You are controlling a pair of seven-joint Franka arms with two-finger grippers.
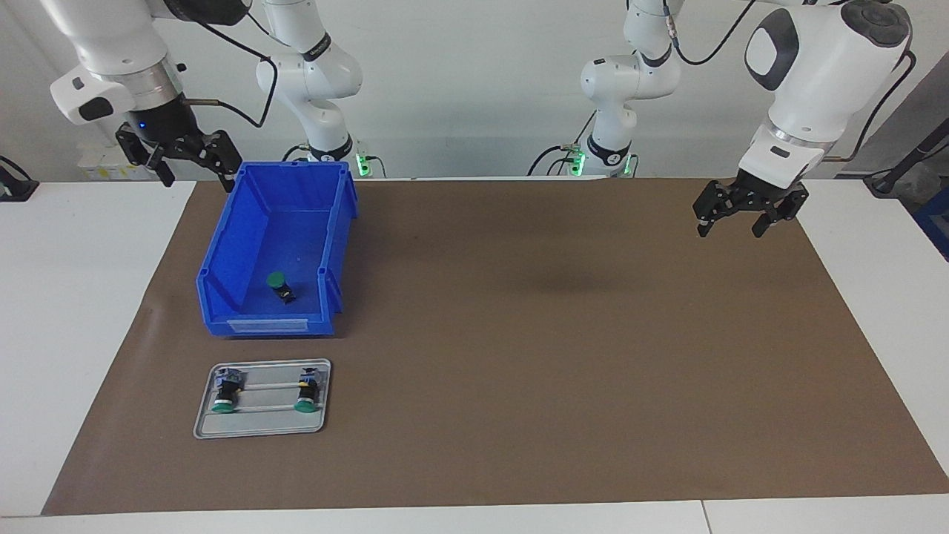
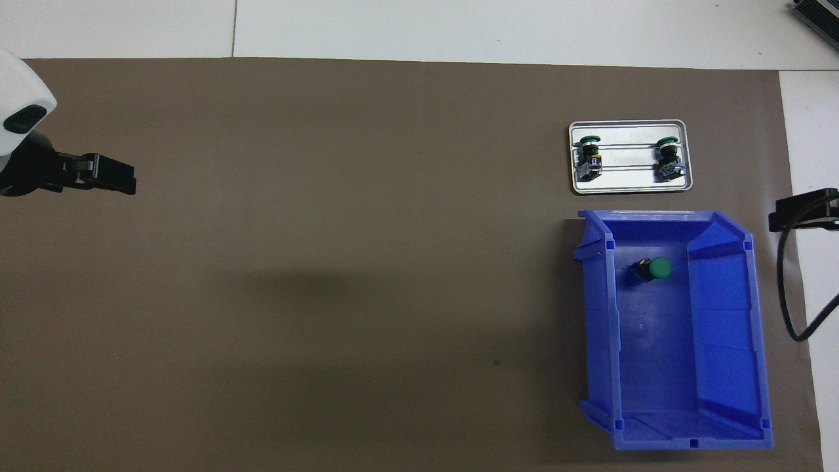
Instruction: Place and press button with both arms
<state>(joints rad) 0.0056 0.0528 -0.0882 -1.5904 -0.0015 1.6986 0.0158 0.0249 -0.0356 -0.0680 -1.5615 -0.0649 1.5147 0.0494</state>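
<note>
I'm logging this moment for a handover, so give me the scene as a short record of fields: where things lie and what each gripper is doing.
bin: blue, at the right arm's end of the mat
button: loose one lying in the bin
tray: metal, farther from the robots than the bin, two buttons on it
right gripper: open, empty, in the air beside the bin
left gripper: open, empty, waiting over the mat

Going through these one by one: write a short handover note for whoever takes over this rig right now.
Right claw: open, empty, raised beside the blue bin at its tray-side corner.
Left claw: open, empty, waiting over the mat at the left arm's end.
Things: one green button lies in the bin; two more sit on the metal tray, farther from the robots than the bin.
Done: two buttons on the tray.
Left: fetch the bin's button, place it, press.
</note>
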